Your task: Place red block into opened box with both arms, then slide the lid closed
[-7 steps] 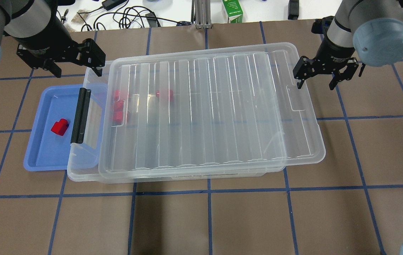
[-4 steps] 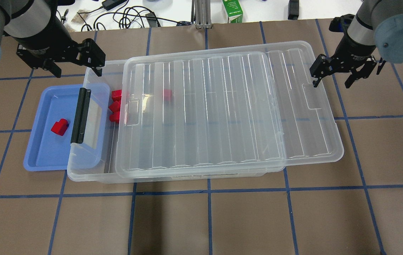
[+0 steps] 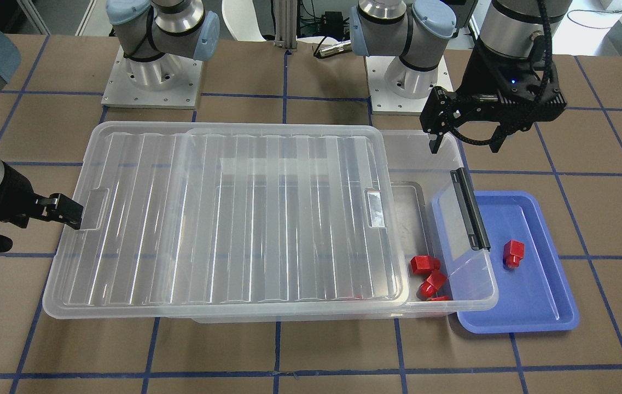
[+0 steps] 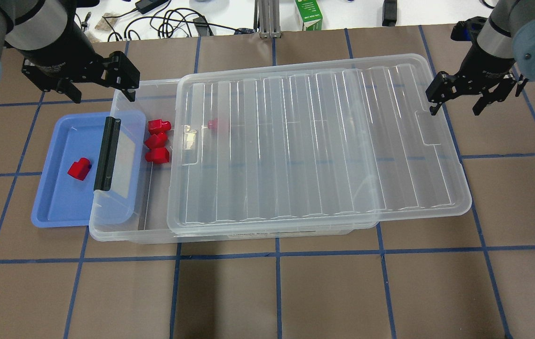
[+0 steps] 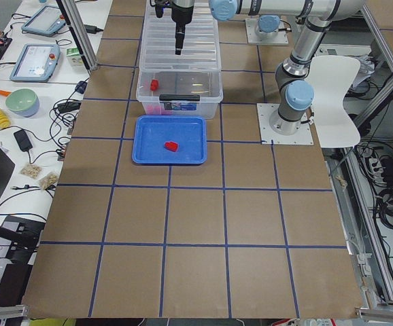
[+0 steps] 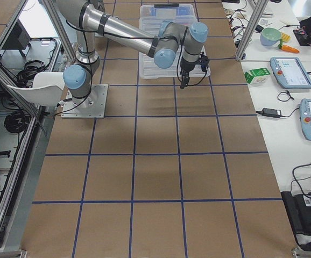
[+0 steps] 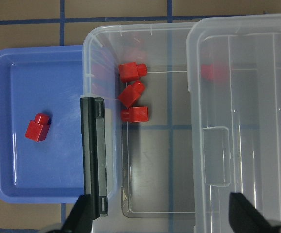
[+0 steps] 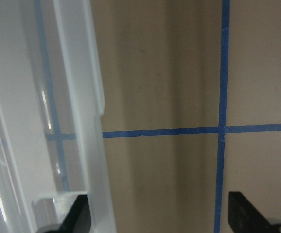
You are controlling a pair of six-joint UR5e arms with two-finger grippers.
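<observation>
- Overhead exterior: red block lies in blue tray, 7 o'clock from left gripper; jaws apart, empty.
- Your nearer arm is the left; right gripper, also spread, sits beside lid.

Brown, blue-gridded table — the box and a blue tray sit on it.

Clear lid, red block, blue tray
</observation>
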